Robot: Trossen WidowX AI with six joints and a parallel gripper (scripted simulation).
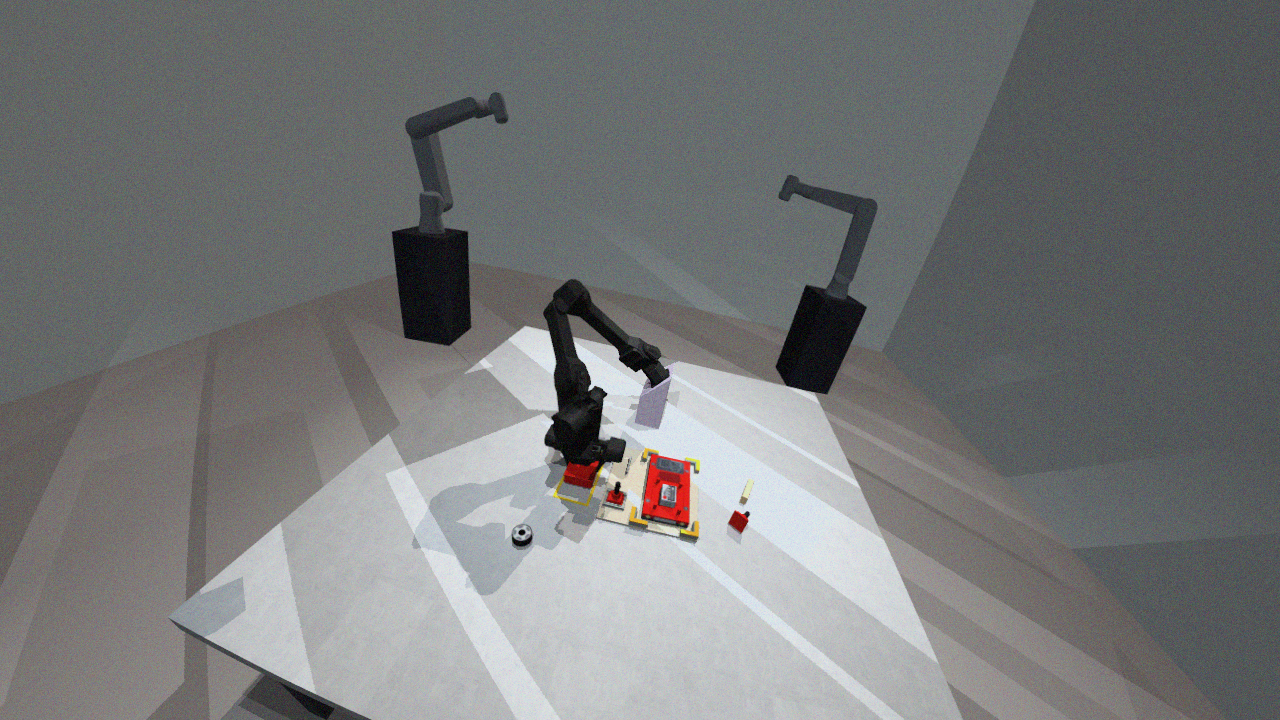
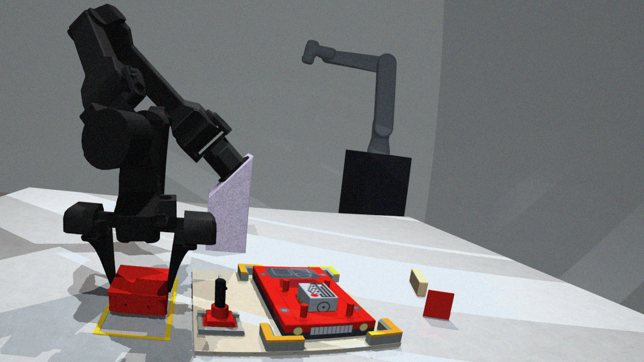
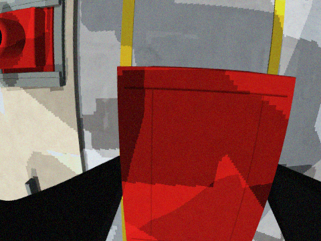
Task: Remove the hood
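Note:
My gripper (image 1: 581, 467) (image 2: 140, 281) (image 3: 196, 168) is shut on the red hood (image 1: 580, 475) (image 2: 138, 288) (image 3: 200, 138), one black finger on each side. It holds the hood low over the yellow marked rectangle (image 1: 572, 500) (image 2: 135, 336). The hood covers the rectangle's half nearest the arm, and the other half shows bare. I cannot tell whether the hood touches the table. The red toy car (image 1: 669, 483) (image 2: 278, 297) lies to the right on a beige board (image 2: 207, 279) (image 3: 27, 138), its grey engine block uncovered.
A black peg on a red base (image 1: 615, 492) (image 2: 219, 292) stands between rectangle and car. A lilac slab (image 1: 651, 402) (image 2: 229, 211) stands behind. A tan block (image 2: 418, 282) and a red cube (image 2: 437, 304) lie right; a black ring (image 1: 522, 533) lies left. Two grey arms on black pedestals (image 1: 431, 282) (image 1: 819, 335) stand beyond the table.

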